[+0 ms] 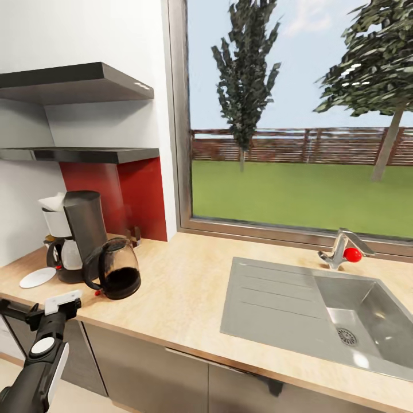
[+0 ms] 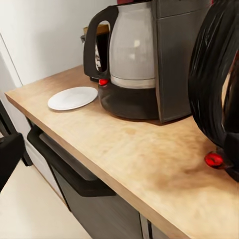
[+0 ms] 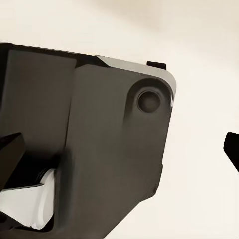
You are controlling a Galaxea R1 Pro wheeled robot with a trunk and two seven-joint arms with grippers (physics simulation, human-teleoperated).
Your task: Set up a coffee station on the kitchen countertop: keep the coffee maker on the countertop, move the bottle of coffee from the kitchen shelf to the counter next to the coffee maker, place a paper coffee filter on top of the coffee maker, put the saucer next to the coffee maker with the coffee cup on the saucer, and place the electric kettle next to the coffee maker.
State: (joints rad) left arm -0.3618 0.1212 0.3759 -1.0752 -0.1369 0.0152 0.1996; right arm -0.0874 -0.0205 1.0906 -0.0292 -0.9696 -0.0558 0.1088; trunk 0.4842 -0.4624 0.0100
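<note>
Light-wood kitchen countertop (image 1: pixel 189 292) over grey cabinet fronts. Nearest, left gripper (image 1: pixel 62 303) hangs off the front edge; fingers unclear, cannot tell spread. Then bulbous brownish glass electric kettle (image 1: pixel 117 268), flat white saucer (image 1: pixel 38 277), tall black coffee maker (image 1: pixel 77 235). Dark jar (image 2: pixel 102 45) mostly hidden behind the carafe.

Light-wood kitchen countertop (image 1: pixel 183 287) runs over grey cabinet fronts, with an inset grey steel sink (image 1: pixel 321 312) at the right and its tap (image 1: pixel 342 249) at the far edge by the window. At the left end: coffee maker (image 1: pixel 77 235) standing upright, electric kettle (image 1: pixel 117 268) just to its right and nearer, touching or nearly so. White saucer (image 1: pixel 38 277) lies flat just left of the coffee maker; a jar partly hidden behind the machine.
</note>
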